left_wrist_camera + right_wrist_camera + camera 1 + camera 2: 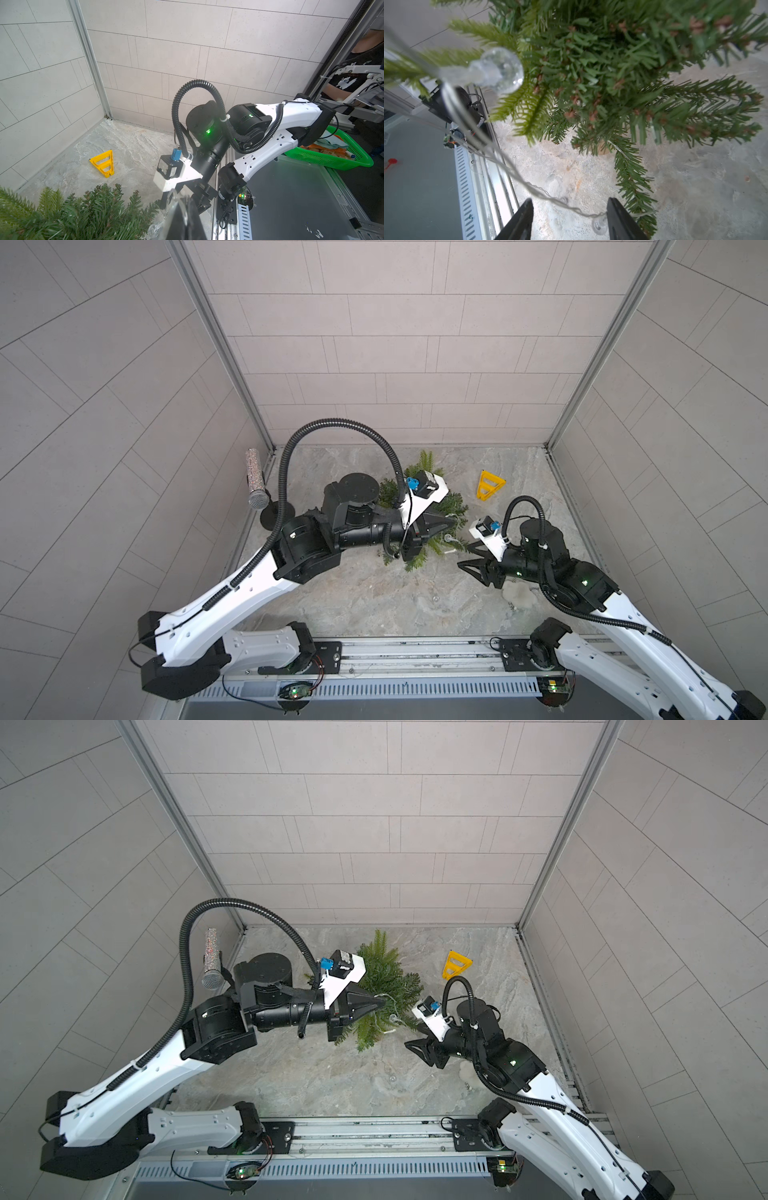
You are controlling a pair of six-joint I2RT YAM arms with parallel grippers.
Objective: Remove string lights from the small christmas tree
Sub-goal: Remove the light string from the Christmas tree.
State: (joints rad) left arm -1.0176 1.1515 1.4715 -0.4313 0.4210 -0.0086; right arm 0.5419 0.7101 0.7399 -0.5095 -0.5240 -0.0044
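Grey, stone-patterned table: seen whole in both top views.

- The tree is placed at 12 o'clock of the table's middle, near the back wall. Its pale base is glimpsed under the branches in the right wrist view. Whether it stands straight cannot be told.
- The lights are draped over the tree's 5 o'clock side. A thin strand is trailed from there across the table toward 5 o'clock.
- The left gripper is extended from 9 o'clock and held over the tree's crown. Its jaws are fully closed, and a loop of the wire is pinched at the tip. This is best seen in the left wrist view.
- The right gripper is set low at 4 o'clock of the tree, clear of the branches. Its jaws are moderately parted and nothing is gripped. The wire is seen crossing the gap, and one bulb lies just beside a finger.
- A yellow triangle is noted at 2 o'clock, well apart from the tree.
- A glittered microphone is noted at 10 o'clock, by the side wall.
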